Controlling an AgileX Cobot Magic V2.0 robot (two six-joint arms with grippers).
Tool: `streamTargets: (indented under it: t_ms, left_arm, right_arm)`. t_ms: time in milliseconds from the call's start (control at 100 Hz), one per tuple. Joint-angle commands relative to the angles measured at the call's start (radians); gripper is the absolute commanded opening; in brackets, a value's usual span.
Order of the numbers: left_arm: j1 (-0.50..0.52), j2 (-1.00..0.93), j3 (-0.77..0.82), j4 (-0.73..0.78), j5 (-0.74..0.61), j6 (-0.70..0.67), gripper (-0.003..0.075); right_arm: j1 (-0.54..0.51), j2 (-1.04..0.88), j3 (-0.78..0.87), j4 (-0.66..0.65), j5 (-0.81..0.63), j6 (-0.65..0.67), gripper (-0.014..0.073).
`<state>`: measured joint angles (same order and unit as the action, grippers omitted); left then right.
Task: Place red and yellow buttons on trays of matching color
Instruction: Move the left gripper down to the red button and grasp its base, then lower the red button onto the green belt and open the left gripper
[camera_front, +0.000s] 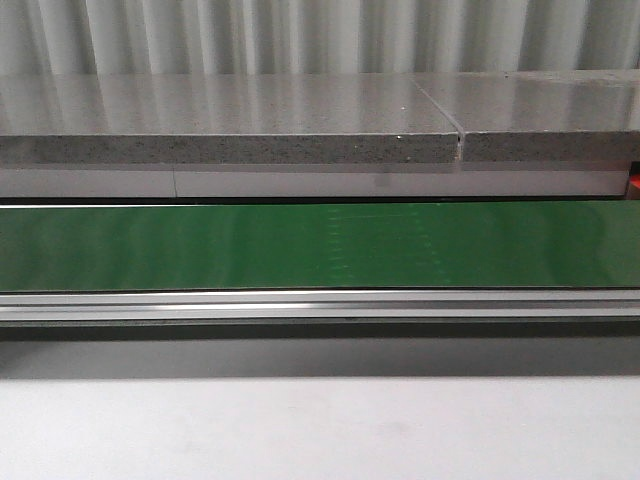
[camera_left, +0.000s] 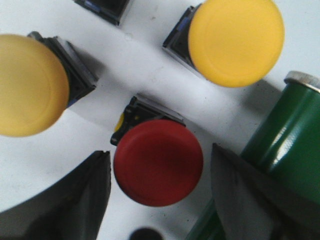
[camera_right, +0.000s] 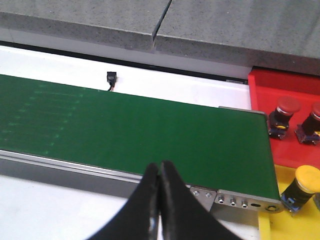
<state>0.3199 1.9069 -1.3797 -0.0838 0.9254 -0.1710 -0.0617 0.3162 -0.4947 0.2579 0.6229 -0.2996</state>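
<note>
**Red button sits between the left jaws**

While the red button stands cap-up on the white bench, the left gripper straddles it, one dark finger on each side. The jaws are wide open and hold nothing; a thin gap shows on each flank of the cap, so they do not seem to touch it. The button's axis points up at the camera, so closing straight in should catch the cap. Just beside the far finger is a green cylinder, a likely snag. Beyond lie two yellow buttons, apart from the red one.

The right gripper is pressed closed and empty, over the near edge of the green belt. Past the belt's end, a red tray holds two red buttons; nearer, a yellow tray holds a yellow one.
</note>
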Motion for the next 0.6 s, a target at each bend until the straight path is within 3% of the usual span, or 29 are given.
streamTargets:
  t_ms: [0,360,590]
  left_arm:
    - [0.002,-0.049,-0.031,-0.013,-0.025,0.003,0.0419]
    - [0.002,-0.049,-0.031,-0.013,-0.035,0.005,0.0223]
    - [0.0,-0.091,-0.031,-0.013,-0.026,0.036,0.0198]
  right_arm:
    - [0.002,0.007,-0.026,0.006,-0.065,-0.006,-0.0069]
    - [0.002,0.007,-0.026,0.006,-0.065,-0.006,-0.0069]
    - [0.002,0.007,-0.026,0.006,-0.065,-0.006,-0.0069]
